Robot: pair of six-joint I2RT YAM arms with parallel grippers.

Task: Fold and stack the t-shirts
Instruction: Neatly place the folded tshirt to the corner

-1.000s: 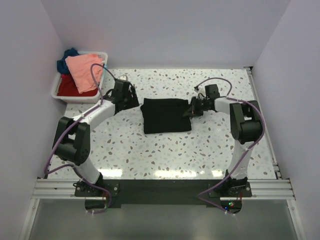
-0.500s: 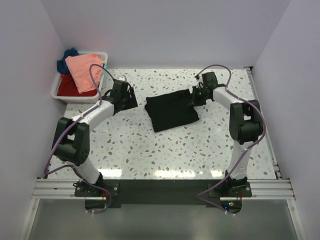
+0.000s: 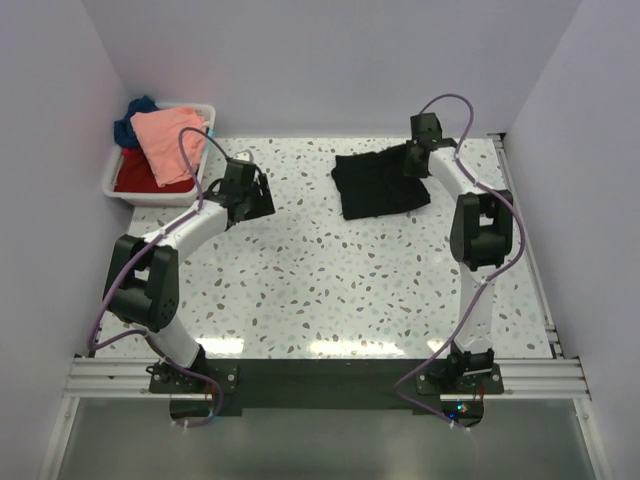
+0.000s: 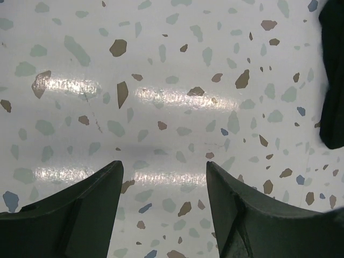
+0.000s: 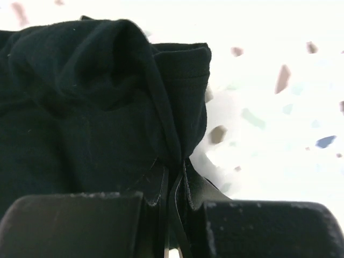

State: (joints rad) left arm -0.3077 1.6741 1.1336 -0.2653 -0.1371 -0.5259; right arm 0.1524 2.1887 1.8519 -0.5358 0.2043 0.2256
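Black t-shirt in grip of right pincer

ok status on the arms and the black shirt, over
Right fingers shut on the folded black cloth t-shirt, far right of the speckled tabletop. Left fingers open, empty, above bare surface. Nothing in the way.

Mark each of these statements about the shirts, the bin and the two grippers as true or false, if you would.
1. The right gripper is shut on an edge of the black t-shirt. True.
2. The left gripper holds the salmon-pink t-shirt. False: it is open over bare table.
3. The black t-shirt lies in the white bin. False: it lies on the table.
4. In the bin, the salmon-pink t-shirt lies over the red t-shirt. True.
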